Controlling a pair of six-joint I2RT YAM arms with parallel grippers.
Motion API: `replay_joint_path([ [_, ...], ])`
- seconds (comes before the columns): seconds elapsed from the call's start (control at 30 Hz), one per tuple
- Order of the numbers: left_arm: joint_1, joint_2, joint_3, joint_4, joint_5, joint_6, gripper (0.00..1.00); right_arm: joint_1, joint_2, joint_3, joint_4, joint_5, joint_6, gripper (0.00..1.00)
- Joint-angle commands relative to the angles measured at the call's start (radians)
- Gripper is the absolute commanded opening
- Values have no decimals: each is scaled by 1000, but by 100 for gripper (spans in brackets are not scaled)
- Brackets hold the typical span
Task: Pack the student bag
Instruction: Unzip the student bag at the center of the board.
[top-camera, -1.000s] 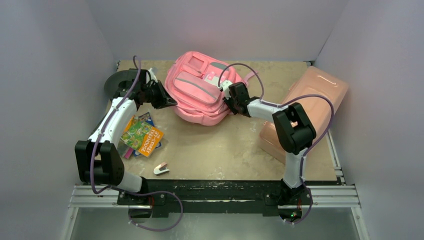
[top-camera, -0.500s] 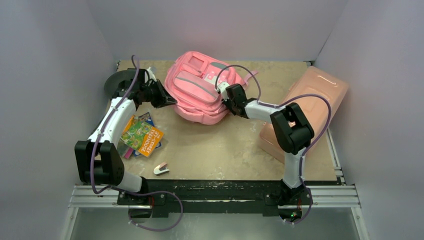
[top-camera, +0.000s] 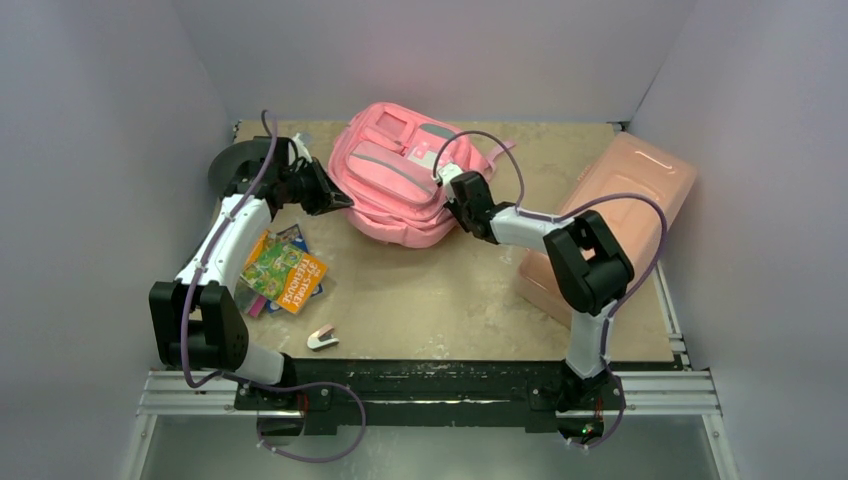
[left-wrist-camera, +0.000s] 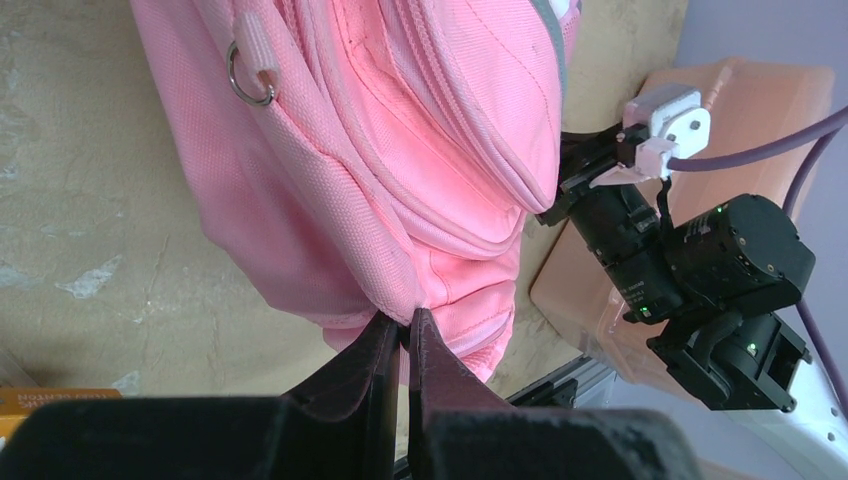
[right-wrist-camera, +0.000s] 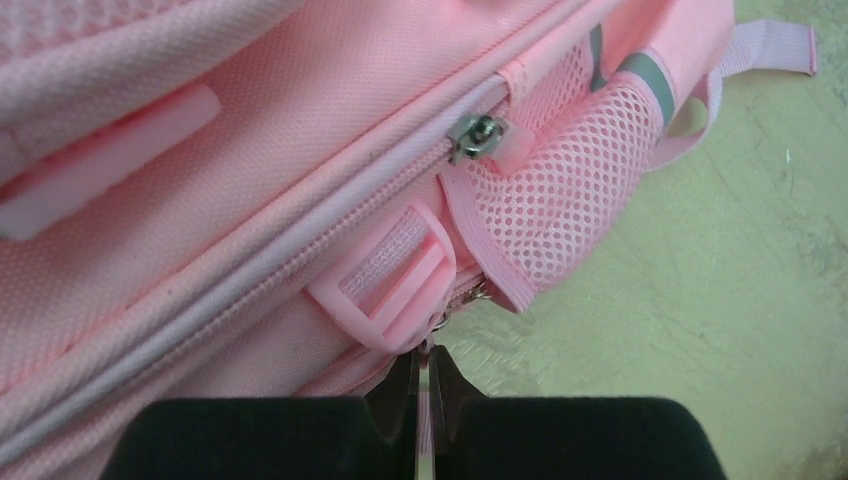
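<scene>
Student bag (top-camera: 400, 190) lies at upper centre of the overhead view. Left gripper (left-wrist-camera: 405, 335) is pinched closed on its edge fabric. Right gripper (right-wrist-camera: 425, 385) is clamped on what looks like a zip pull (right-wrist-camera: 434, 322). Draw the pull along the zipper line while the left holds the fabric taut.

Plain pale lilac-grey walls (top-camera: 100, 150) close in the table (top-camera: 450, 300) on three sides: one near, outward of the left claw (top-camera: 345, 207), one farther out past the right claw (top-camera: 450, 205), one beyond both. Beneath both claws the tabletop is mottled beige, stone-like. The light is soft and even.
</scene>
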Motion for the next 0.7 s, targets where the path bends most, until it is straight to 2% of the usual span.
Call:
replay_joint_path([
  [0.0, 1, -23, 34, 77, 48, -6, 0, 16, -121, -36, 27, -37, 149, 0],
  [0.13, 4, -26, 33, 71, 34, -4, 0, 17, -217, -106, 36, -69, 217, 0],
  [0.3, 7, -27, 29, 72, 20, -3, 0, 65, -339, -194, 90, -250, 249, 0],
  [0.37, 7, -25, 23, 79, 22, -6, 0, 112, -348, -185, 72, -187, 249, 0],
  [0.4, 7, -24, 24, 78, 16, -6, 0, 113, -344, -163, 46, -217, 303, 0],
  [0.47, 7, -27, 25, 71, 4, 2, 0, 84, -364, -144, 30, -292, 343, 0],
  [0.53, 6, -27, 26, 66, -9, 8, 0, 69, -390, -130, 12, -283, 357, 0],
  [0.57, 8, -27, 30, 60, -15, 13, 0, 46, -388, -115, -3, -289, 422, 0],
  [0.67, 16, -25, 54, 30, -29, 40, 0, -51, -360, -78, -69, -413, 428, 1],
])
